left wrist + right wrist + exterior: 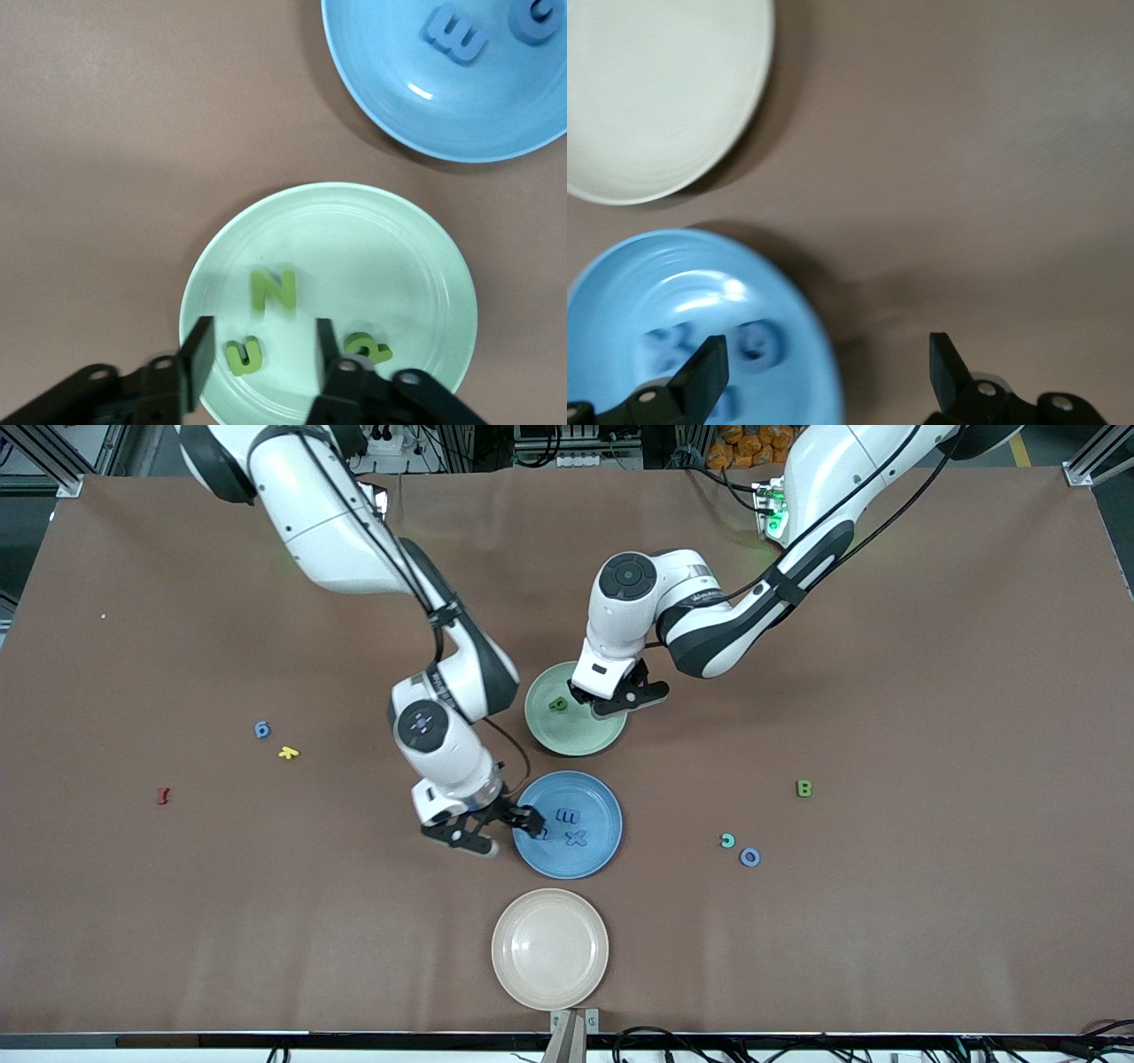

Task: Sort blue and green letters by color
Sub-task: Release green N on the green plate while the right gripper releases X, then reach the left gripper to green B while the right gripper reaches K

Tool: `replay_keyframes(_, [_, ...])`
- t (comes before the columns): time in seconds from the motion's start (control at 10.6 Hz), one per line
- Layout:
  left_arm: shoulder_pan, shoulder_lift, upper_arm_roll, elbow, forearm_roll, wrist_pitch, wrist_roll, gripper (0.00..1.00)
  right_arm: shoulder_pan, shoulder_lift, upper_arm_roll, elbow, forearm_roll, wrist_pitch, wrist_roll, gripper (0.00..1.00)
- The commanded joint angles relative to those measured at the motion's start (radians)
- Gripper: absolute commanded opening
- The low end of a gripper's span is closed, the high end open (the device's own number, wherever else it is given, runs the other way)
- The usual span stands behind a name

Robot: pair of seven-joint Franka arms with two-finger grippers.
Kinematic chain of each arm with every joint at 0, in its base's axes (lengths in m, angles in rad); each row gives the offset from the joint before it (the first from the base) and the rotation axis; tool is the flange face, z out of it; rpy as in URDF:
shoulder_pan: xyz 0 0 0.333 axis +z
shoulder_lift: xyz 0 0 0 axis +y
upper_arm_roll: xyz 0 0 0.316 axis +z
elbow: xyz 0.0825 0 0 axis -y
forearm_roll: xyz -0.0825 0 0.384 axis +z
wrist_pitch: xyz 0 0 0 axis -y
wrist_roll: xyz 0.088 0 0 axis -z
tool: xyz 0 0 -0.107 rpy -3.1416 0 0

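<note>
My left gripper (592,704) hangs open over the green plate (576,735). Three olive green letters lie loose in that plate (416,266): an N (273,289), a curved one (242,355) between the spread fingers, and a third (368,348) beside one finger. My right gripper (505,833) stands wide open over the blue plate's (598,815) rim at the right arm's end, holding nothing. A blue E (567,815) and X (577,838) rest in that plate, with another blue letter (757,341) by the fingertip. Loose on the table are a blue letter (262,729), a green B (803,788) and a blue O (749,856).
A cream plate (549,948) sits nearer the front camera than the blue plate. A yellow letter (288,753) and a red one (162,795) lie toward the right arm's end. A teal curved letter (727,840) lies beside the blue O.
</note>
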Motion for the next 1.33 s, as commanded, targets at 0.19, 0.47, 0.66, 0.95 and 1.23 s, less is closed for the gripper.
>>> replay_keyframes(0.19, [0.014, -0.003, 0.029, 0.012, -0.010, -0.033, 0.006, 1.00, -0.185, -0.124, 0.001, -0.092, -0.036, -0.131, -0.276, 1.00])
replay_keyframes(0.47, [0.024, -0.009, 0.101, 0.012, -0.006, -0.033, 0.089, 1.00, -0.328, -0.294, 0.001, -0.311, -0.036, -0.140, -0.621, 1.00])
replay_keyframes(0.66, [0.091, -0.012, 0.112, 0.012, -0.005, -0.033, 0.187, 1.00, -0.418, -0.361, 0.000, -0.390, -0.064, -0.204, -0.777, 1.00])
replay_keyframes(0.95, [0.173, -0.034, 0.111, -0.008, -0.003, -0.033, 0.328, 1.00, -0.533, -0.422, 0.000, -0.491, -0.222, -0.208, -0.901, 1.00])
replay_keyframes(1.23, [0.295, -0.084, 0.105, -0.077, -0.003, -0.033, 0.520, 1.00, -0.607, -0.505, 0.001, -0.627, -0.227, -0.183, -1.006, 1.00])
